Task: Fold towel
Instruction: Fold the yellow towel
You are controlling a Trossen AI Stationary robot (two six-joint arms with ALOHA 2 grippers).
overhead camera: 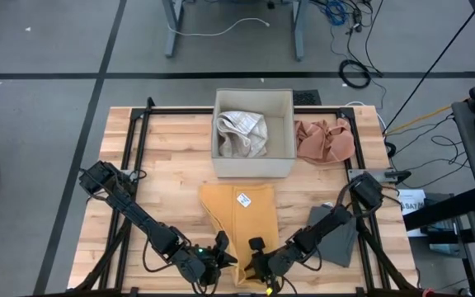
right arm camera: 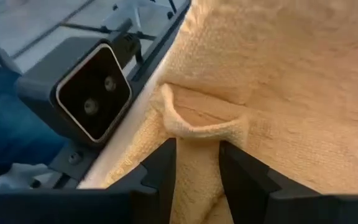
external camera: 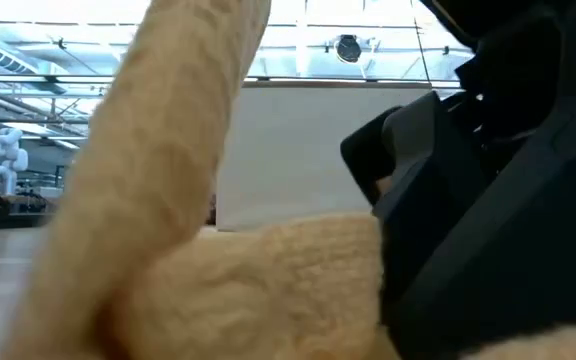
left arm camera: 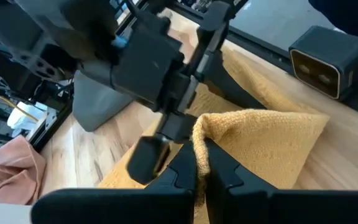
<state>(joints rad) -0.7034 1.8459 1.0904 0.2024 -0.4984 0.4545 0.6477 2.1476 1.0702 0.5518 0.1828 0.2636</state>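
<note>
**Ana:** High view first: where's the yellow towel (overhead camera: 237,214)?

**Ben:** Lying on the worktop (overhead camera: 171,153) in front of the white box (overhead camera: 252,132), its near end bunched between the two arms. The left pincer (overhead camera: 221,257) and right pincer (overhead camera: 256,262) sit close together at that near edge. A clean lengthwise fold shows already; I'd judge the task is under way.

**Ana:** And the low view?

**Ben:** Mostly yellow cloth, a strip of it lifted up off the pile, with a dark arm beside it. So an edge is raised, not laid over.

**Ana:** Left wrist view?

**Ben:** The left pincer's fingers (left arm camera: 219,171) are pressed together on a pinched corner of the towel, which stands up as a ridge. The other arm's pincer is just beyond it.

**Ana:** Right wrist view?

**Ben:** The right pincer's fingers (right arm camera: 160,165) stand part-way apart with a folded lip of towel between them; it isn't clamped on that hem yet.

**Ana:** What's left, then?

**Ben:** The rest of the folding, I think: carry the held edge across toward the box, lay it flat, let go. The pink cloth (overhead camera: 324,140) and grey cloth (overhead camera: 336,235) lie untouched.
</note>
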